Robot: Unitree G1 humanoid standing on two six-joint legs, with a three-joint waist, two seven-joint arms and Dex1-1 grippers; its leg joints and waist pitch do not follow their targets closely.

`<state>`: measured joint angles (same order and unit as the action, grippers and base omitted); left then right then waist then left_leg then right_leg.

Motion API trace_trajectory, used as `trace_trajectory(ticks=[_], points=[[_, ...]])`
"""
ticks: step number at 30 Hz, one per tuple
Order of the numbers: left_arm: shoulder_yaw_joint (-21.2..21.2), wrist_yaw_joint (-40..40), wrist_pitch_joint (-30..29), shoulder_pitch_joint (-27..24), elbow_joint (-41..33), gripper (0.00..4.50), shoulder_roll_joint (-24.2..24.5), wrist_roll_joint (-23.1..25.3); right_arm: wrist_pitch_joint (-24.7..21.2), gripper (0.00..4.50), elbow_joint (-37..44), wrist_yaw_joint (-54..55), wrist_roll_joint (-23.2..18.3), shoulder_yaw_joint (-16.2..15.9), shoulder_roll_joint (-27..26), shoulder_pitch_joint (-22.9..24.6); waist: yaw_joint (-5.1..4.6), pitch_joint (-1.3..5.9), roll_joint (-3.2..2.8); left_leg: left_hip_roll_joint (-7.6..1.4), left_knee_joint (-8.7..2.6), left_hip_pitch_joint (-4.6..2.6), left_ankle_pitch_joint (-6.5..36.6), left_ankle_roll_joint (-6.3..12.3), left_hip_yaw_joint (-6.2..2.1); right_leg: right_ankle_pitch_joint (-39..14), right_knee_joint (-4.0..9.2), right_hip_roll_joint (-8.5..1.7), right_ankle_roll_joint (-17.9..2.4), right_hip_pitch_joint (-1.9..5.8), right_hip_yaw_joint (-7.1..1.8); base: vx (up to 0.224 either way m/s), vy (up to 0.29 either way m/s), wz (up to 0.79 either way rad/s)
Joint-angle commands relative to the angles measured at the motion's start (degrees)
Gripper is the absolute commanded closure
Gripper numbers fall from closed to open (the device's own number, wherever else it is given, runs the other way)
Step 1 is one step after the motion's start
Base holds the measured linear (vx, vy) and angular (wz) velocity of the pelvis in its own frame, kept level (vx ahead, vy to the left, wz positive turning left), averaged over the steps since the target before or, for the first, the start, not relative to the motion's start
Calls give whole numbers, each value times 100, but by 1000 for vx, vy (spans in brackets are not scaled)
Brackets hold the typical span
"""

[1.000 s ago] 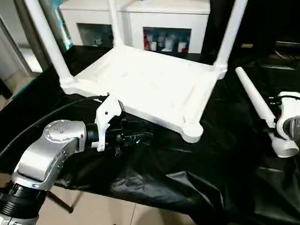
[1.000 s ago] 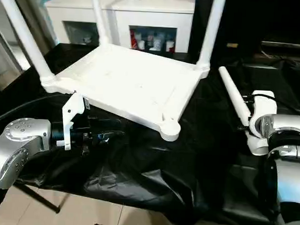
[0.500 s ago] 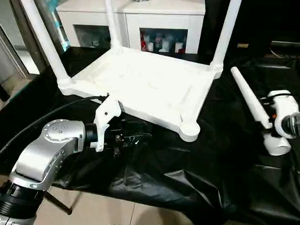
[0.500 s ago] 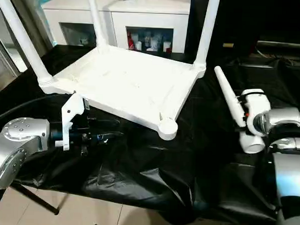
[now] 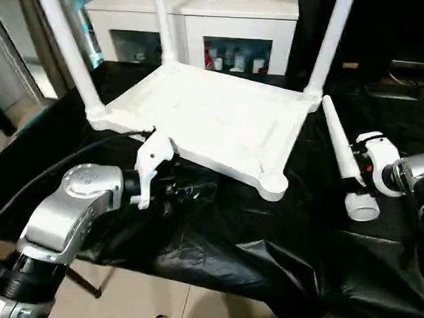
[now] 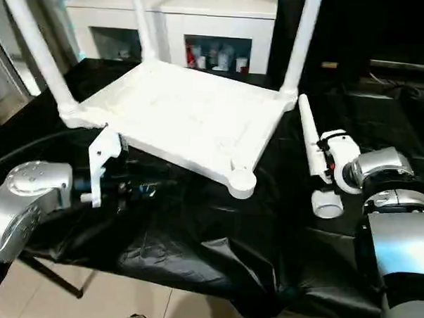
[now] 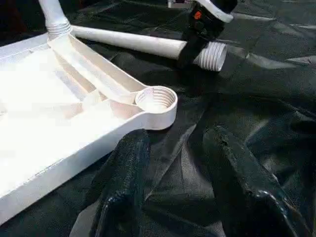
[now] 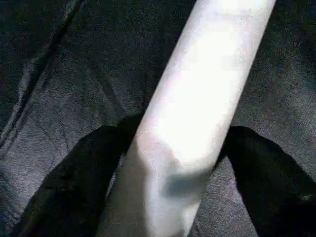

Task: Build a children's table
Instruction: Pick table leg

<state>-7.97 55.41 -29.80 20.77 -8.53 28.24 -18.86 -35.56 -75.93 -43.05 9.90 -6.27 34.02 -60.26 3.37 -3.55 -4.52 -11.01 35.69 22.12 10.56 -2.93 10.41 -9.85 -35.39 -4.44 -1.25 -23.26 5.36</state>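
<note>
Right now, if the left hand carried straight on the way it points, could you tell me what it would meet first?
Probably just the black cloth ahead of the left hand; the tabletop's empty corner socket sits slightly aside. Beyond lies the loose leg, though depth is unclear.

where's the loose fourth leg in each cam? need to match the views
Left eye: loose leg at right, angled beside the tabletop.
Right eye: leg right of centre, by the empty corner socket.
Left wrist: leg lying across the top, beyond the same socket.
Right wrist: leg running up the middle.
</note>
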Motion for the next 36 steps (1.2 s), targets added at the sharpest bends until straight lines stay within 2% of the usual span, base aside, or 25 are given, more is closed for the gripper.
trace_trajectory(ticks=[1, 8, 12, 13, 14, 15, 16, 17, 19, 20, 21, 22, 24, 25, 26, 27, 28, 30, 31, 32, 33, 34, 35, 36], points=[[-115, 8, 71, 83, 62, 244, 40, 48, -47, 111, -68, -27, 79, -28, -35, -18, 16, 416, 174, -176, -338, -73, 1218, 275, -56, -2037, 441, -357, -1219, 265, -253, 0, 0, 0], [-194, 39, 204, 150, 183, 244, 14, 145, -109, 177, -96, 86, 31, 55, -46, 19, 13, 421, 197, -184, -338, -63, 1085, 285, -55, -1741, 409, -353, -1310, 281, -263, 0, 0, 0], [-265, 107, 270, 259, 333, 244, -20, 147, -151, 207, -99, 311, -162, 292, -24, 19, 12, 420, 209, -175, -335, -70, 1082, 266, -51, -1825, 418, -356, -1276, 288, -265, 0, 0, 0], [-279, 78, 344, 280, 374, 244, -35, 171, -210, 213, -97, 385, -299, 444, -10, 25, 5, 421, 203, -175, -334, -56, 1037, 262, -57, -1775, 407, -362, -1289, 301, -263, 0, 0, 0], [-279, 78, 344, 280, 374, 244, -35, 171, -210, 218, -97, 385, -299, 444, -10, 25, -4, 418, 209, -170, -334, -51, 1039, 268, -53, -1769, 416, -357, -1280, 301, -262, 0, 0, 0], [-280, 43, 396, 291, 411, 217, -62, 193, -252, 225, -94, 446, -403, 559, -8, 55, -12, 421, 203, -171, -331, -51, 1051, 266, -55, -1756, 405, -353, -1288, 298, -258, 0, 0, 0], [-280, 36, 401, 296, 430, 210, -75, 191, -267, 229, -91, 478, -447, 608, -9, 77, -19, 423, 176, -164, -328, -48, 1049, 272, -58, -1742, 410, -352, -1286, 304, -255, 0, 0, 0], [-287, 17, 418, 303, 456, 207, -95, 204, -278, 234, -89, 566, -516, 691, -6, 114, -31, 425, 187, -165, -326, -50, 1054, 280, -53, -1717, 414, -348, -1286, 303, -255, 0, 0, 0], [-307, -40, 497, 324, 527, 183, -145, 260, -287, 241, -82, 816, -680, 896, 7, 196, -37, 426, 160, -161, -324, -59, 1091, 275, -53, -1711, 418, -345, -1309, 301, -248, 0, 0, 0], [-313, -77, 552, 357, 599, 172, -198, 287, -276, 244, -73, 1072, -862, 1124, 17, 252, -42, 421, 132, -161, -327, -66, 1130, 267, -53, -1753, 431, -340, -1293, 294, -247, 0, 0, 0], [-313, -89, 574, 384, 646, 166, -227, 292, -268, 246, -69, 1209, -963, 1252, 20, 275, -42, 421, 150, -166, -331, -82, 1192, 239, -55, -1817, 447, -342, -1268, 292, -244, 0, 0, 0], [-314, -103, 582, 409, 690, 161, -257, 298, -248, 248, -61, 1347, -1062, 1388, 17, 305, -45, 423, 134, -166, -335, -81, 1211, 218, -58, -1831, 444, -342, -1264, 297, -242, 0, 0, 0], [-339, -140, 644, 485, 847, 138, -345, 340, -89, 250, 4, 1709, -1345, 1792, -36, 480, -50, 402, 126, -158, -343, -128, 1465, 159, -47, -2046, 500, -330, -1212, 263, -232, 0, 0, 0], [-339, -140, 645, 486, 850, 127, -346, 341, -85, 250, 6, 1713, -1348, 1796, -37, 483, -47, 412, 130, -155, -344, -123, 1505, 122, -56, -2077, 492, -335, -1186, 279, -224, 0, 0, 0], [-338, -201, 717, 527, 958, 122, -411, 379, 155, 251, 86, 1890, -1493, 1982, -81, 628, -46, 415, 135, -155, -346, -116, 1505, 118, -57, -2078, 494, -338, -1168, 283, -223, 0, 0, 0], [-341, -227, 777, 546, 1011, 109, -440, 411, 243, 251, 130, 1993, -1521, 2027, -84, 693, -42, 408, 140, -153, -348, -135, 1566, 109, -56, -2168, 513, -340, -1134, 266, -215, 0, 0, 0], [-345, -252, 838, 567, 1062, 109, -466, 444, 338, 251, 182, 2091, -1544, 2070, -88, 754, -54, 403, 148, -142, -352, -120, 1600, 107, -60, -2254, 527, -338, -1097, 277, -204, 0, 0, 0], [-333, -362, 941, 632, 1185, 83, -546, 509, 933, 251, 460, 2217, -1732, 2318, -142, 950, -64, 399, 144, -142, -350, -151, 1713, 91, -53, -2441, 575, -353, -974, 244, -204, 0, 0, 0], [-263, -562, 996, 741, 1354, 78, -693, 525, 1391, 251, 869, 2098, -1994, 2612, -208, 1172, -70, 409, 155, -132, -355, -152, 1765, 86, -65, -2524, 581, -346, -923, 258, -186, 0, 0, 0], [-234, -642, 1006, 779, 1414, 73, -745, 527, 1505, 251, 1019, 2020, -2072, 2688, -234, 1246, -77, 406, 170, -125, -353, -152, 1779, 106, -54, -2554, 598, -338, -867, 252, -187, 0, 0, 0], [-192, -810, 1019, 852, 1528, 63, -811, 573, 1708, 251, 1306, 1825, -2219, 2824, -312, 1376, -70, 432, 169, -124, -348, -150, 1698, 145, -68, -2502, 580, -344, -865, 263, -185, 0, 0, 0], [-131, -1040, 1041, 971, 1718, 50, -901, 645, 1908, 252, 1780, 1531, -2407, 2963, -432, 1590, -69, 433, 176, -119, -345, -128, 1639, 199, -65, -2484, 582, -342, -845, 275, -177, 0, 0, 0], [-115, -1082, 1028, 1000, 1759, 40, -922, 650, 1937, 252, 1911, 1449, -2448, 2980, -461, 1650, -67, 424, 187, -114, -355, -118, 1622, 248, -51, -2491, 609, -327, -787, 281, -176, 0, 0, 0], [65, -1430, 826, 1286, 2120, 35, -1154, 590, 1866, 253, 3541, 551, -3027, 3167, -841, 2361, -61, 421, 195, -92, -357, -91, 1521, 329, -43, -2435, 614, -296, -703, 304, -169, 0, 0, 0]])
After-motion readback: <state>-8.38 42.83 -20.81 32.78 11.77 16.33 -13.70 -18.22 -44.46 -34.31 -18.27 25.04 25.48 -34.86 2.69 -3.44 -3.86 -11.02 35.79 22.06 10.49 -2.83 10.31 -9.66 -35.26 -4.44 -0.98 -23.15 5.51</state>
